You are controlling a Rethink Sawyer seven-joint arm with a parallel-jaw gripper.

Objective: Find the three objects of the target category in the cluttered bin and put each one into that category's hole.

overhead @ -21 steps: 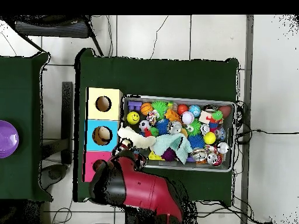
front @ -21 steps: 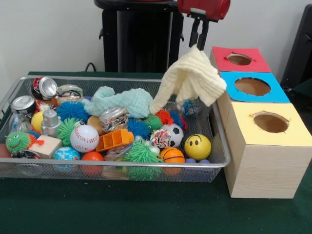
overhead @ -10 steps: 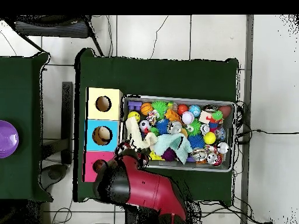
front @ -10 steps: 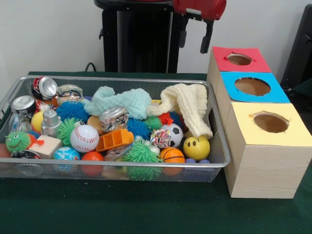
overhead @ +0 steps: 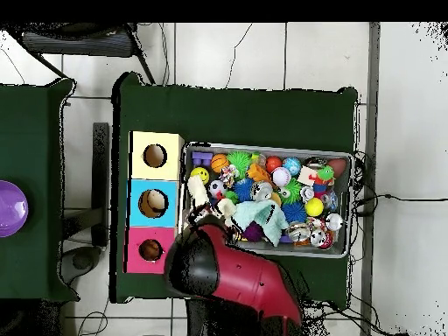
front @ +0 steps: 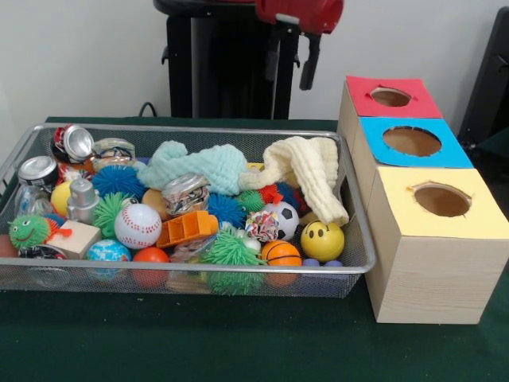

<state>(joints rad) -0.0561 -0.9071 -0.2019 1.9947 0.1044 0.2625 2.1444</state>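
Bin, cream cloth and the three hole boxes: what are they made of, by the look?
Bin: metal wire mesh, see-through grid walls.
Cream cloth: soft knit or waffle-weave fabric, ribbed, draping limply.
Boxes: likely light wood, visible grain on the sides; matte coloured tops, possibly card or paint.

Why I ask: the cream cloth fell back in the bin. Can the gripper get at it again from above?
Probably yes. The cream cloth lies on top of the clutter at the bin's box-side end, nothing over it. The gripper hangs open above, empty, with free air between.
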